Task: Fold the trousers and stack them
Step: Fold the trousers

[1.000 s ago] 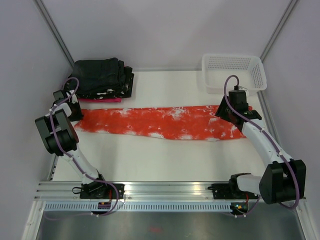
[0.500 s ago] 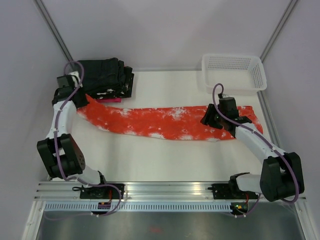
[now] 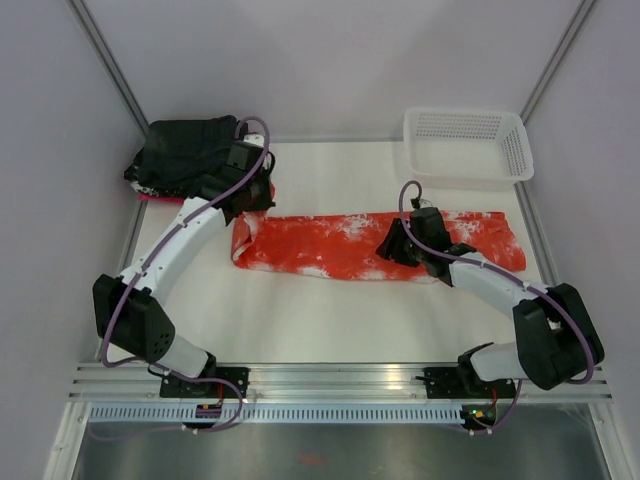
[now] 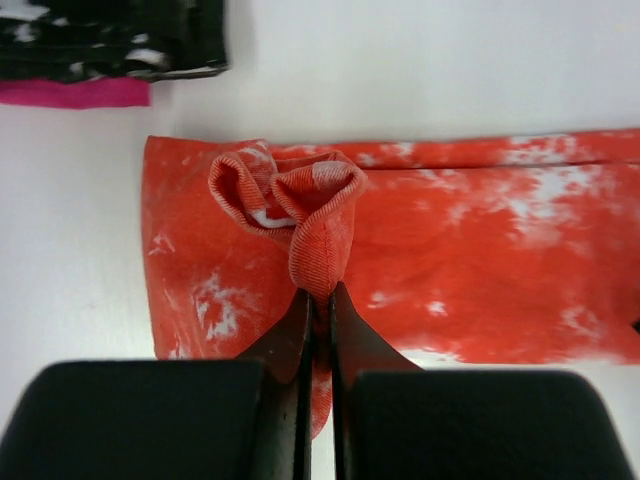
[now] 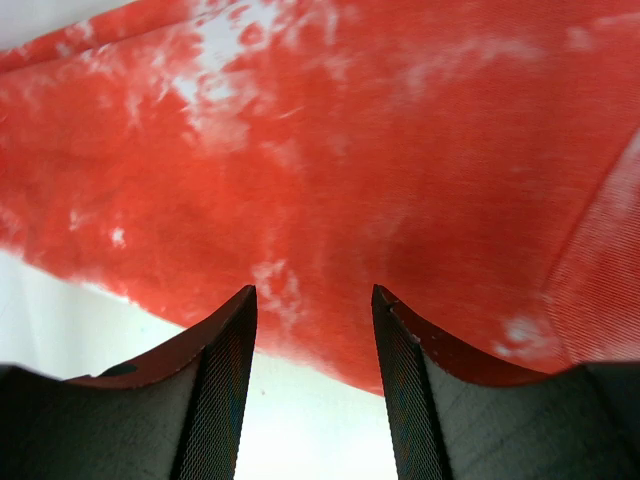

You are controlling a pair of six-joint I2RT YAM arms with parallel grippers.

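The left claw (image 4: 318,292) grips the bunched trousers (image 4: 480,240) hem; the right claw (image 5: 312,295) gapes over their near edge.

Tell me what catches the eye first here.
The orange-red trousers lie in a long band across the middle. The left gripper is shut on a bunched end of them, raised over the band's left part, and the right gripper hangs open over the cloth. A black folded stack sits far left, a white basket far right.
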